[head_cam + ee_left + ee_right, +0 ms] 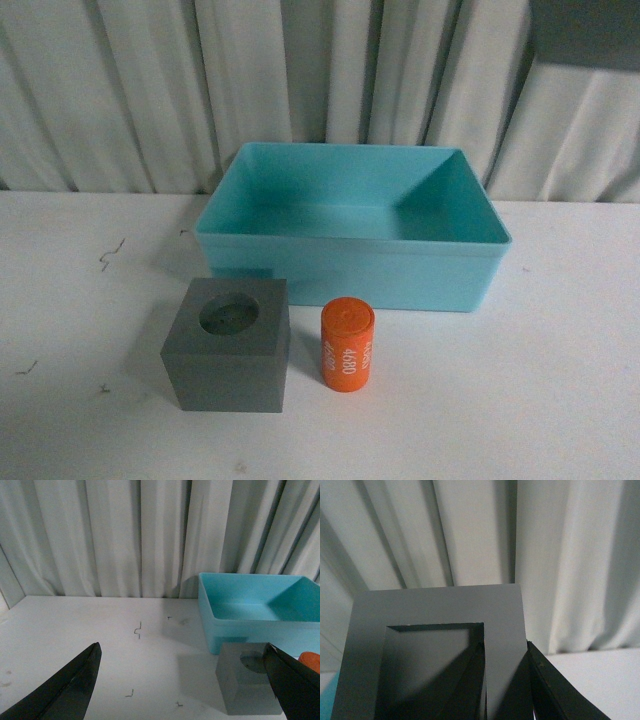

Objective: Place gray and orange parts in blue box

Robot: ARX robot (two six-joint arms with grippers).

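Blue box (350,255) sits open and empty at the back middle of the table, its long side across my view. The slotted gray cube (435,605) is off the table. The right gripper (505,677) is closed on one wall of it, one finger inside the slot and one outside. I take the gray shape at the upper right of the front view (585,30) to be this cube, so the box lies below it and to its left, and I judge that is the way the right arm must go. The recessed gray cube (228,370) stands just in front of the box, with the upright orange cylinder (347,350) close beside it. The left gripper (182,652) is spread wide and holds nothing, well above the table.
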